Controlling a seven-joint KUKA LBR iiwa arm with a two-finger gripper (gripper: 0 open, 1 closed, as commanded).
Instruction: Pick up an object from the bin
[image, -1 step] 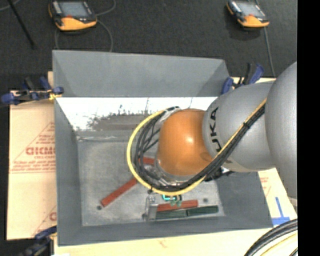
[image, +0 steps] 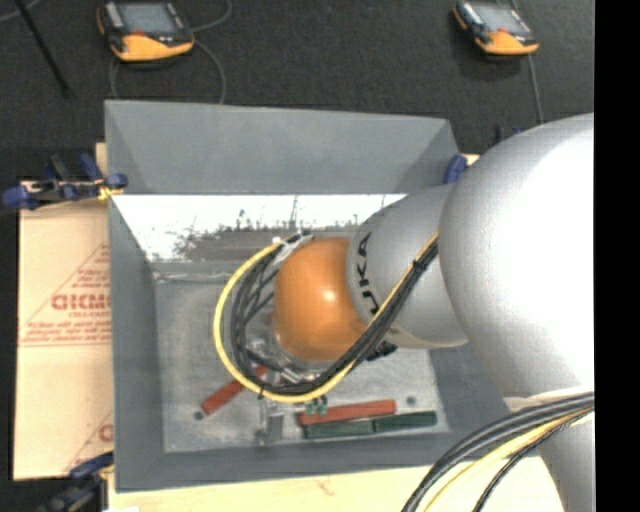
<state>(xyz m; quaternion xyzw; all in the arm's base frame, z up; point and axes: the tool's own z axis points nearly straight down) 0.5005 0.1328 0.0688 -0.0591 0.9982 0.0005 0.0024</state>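
Observation:
My gripper (image: 267, 424) reaches down under the orange wrist cover to the bin floor near the front wall, left of centre. An orange-red stick (image: 222, 398) lies slanted just to its left, one end running under the cables. Right of the gripper, a red flat bar (image: 362, 409) lies lengthwise along the front wall. Beside that bar, nearer the wall, is a dark green bar (image: 388, 423). A small green piece (image: 316, 406) sits at the left end of the red bar, close to the gripper. Nothing can be seen held in the gripper.
The arm with its orange cover and its loop of yellow and black cables hides the middle and right of the bin floor. Bare grey floor shows at the left and back left. The bin's walls slope steeply on all sides.

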